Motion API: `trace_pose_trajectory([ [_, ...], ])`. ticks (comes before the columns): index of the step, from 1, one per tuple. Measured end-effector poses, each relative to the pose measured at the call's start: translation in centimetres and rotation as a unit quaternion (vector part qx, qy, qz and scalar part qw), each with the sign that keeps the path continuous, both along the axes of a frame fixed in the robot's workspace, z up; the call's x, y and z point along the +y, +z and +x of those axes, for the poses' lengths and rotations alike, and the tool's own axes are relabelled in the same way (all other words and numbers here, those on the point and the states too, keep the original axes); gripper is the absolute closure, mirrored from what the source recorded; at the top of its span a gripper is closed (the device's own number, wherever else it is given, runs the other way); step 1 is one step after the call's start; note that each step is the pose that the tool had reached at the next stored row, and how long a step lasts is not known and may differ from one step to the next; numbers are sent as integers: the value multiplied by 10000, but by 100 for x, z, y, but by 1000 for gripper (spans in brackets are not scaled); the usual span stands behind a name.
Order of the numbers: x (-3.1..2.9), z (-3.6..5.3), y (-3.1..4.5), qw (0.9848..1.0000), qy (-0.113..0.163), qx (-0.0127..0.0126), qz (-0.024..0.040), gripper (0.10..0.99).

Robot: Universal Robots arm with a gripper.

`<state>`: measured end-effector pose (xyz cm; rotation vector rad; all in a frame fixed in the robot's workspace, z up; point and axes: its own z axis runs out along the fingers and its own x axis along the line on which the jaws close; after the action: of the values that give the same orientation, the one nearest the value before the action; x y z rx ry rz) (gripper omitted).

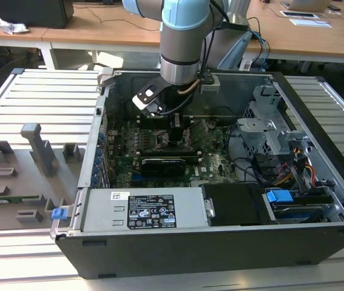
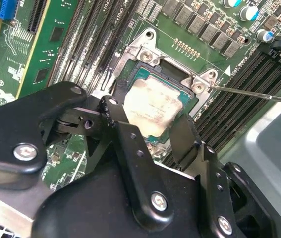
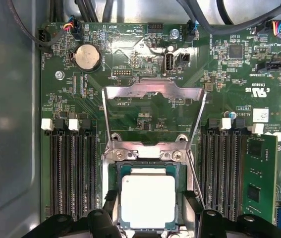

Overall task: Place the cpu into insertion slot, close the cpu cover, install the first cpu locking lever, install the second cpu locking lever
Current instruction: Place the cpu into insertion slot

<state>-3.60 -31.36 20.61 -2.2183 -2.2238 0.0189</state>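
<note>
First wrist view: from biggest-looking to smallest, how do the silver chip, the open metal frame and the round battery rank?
1. metal frame, widest
2. chip
3. round battery, clearly smallest
The frame stands tilted open, so its real size against the chip is unsure.

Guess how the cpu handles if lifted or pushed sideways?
Likely stiff: the cpu is a thin flat square with a metal top. Probably light, and smooth enough to slip. Seated flat in the insertion slot, it would likely butt the rim rather than slide or tip.
</note>
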Motion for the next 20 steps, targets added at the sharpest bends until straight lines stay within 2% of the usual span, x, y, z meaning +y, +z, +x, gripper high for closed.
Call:
trace_pose_trajectory([
  [1,20,2,40,10000,2,-1,-75,471],
  [2,82,1,55,9999,2,0,-149,471],
  [3,133,1,55,9999,1,0,-151,549],
  [4,148,0,55,9999,7,0,-152,612],
  [6,143,-24,55,9999,32,0,-148,855],
  [7,135,-36,55,9999,40,0,-148,855],
  [9,111,-57,54,9999,81,-1,-148,973],
  [12,99,-63,49,9994,297,-4,-147,980],
  [20,86,-56,-32,9994,300,0,-142,980],
])
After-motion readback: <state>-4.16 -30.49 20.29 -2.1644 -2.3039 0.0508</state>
